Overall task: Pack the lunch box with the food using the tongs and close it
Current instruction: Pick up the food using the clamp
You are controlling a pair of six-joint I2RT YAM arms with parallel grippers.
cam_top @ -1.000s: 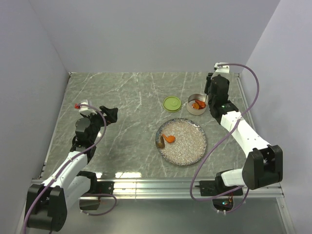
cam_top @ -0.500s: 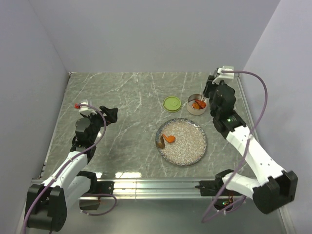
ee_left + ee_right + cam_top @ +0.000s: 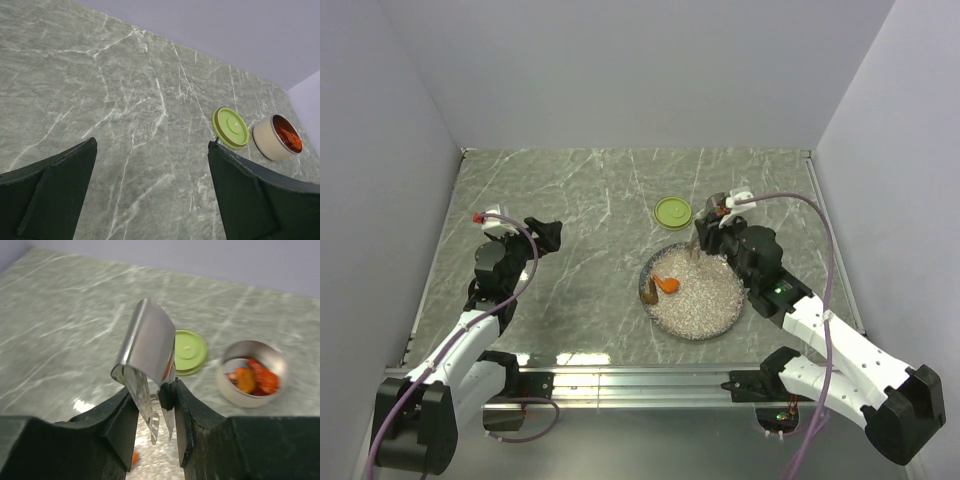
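Observation:
My right gripper (image 3: 153, 394) is shut on the shiny steel tongs (image 3: 148, 347), whose two thin tips hang empty over the speckled grey plate (image 3: 716, 306). On the plate's left part lie an orange piece (image 3: 666, 284) and a dark brown piece (image 3: 648, 296) of the food. The lunch box (image 3: 252, 373), a small round steel tin, stands uncovered behind the plate with orange and red pieces (image 3: 259, 377) inside. Its lime-green lid (image 3: 673, 212) lies flat on the table to its left. In the top view my right gripper (image 3: 708, 232) hides most of the tin. My left gripper (image 3: 152, 145) is open over bare table.
The grey marble table (image 3: 580, 200) is walled on three sides. A metal rail (image 3: 640, 380) runs along its near edge, by both arm bases. My left arm (image 3: 495, 275) rests at the left side, far from the plate.
My right arm has swung from above the lunch box toward me and left, carrying the tongs over the plate's far edge. The left arm has not moved.

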